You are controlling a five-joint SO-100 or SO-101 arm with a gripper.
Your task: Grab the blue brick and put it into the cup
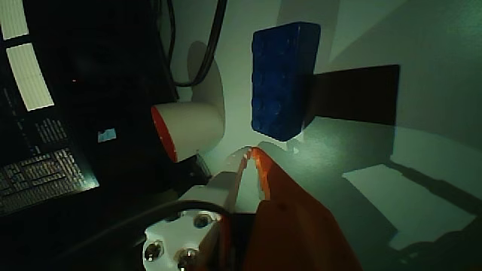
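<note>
Blue brick [284, 79], studded plastic, lies beyond the clenched orange gripper [251, 153]; white orange-rimmed cup [188, 129] lies toppled beside it.

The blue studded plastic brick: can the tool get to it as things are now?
Probably yes. The tool sits just below the blue studded plastic brick with nothing between them; its tips look nearly together, so it must open first.
</note>
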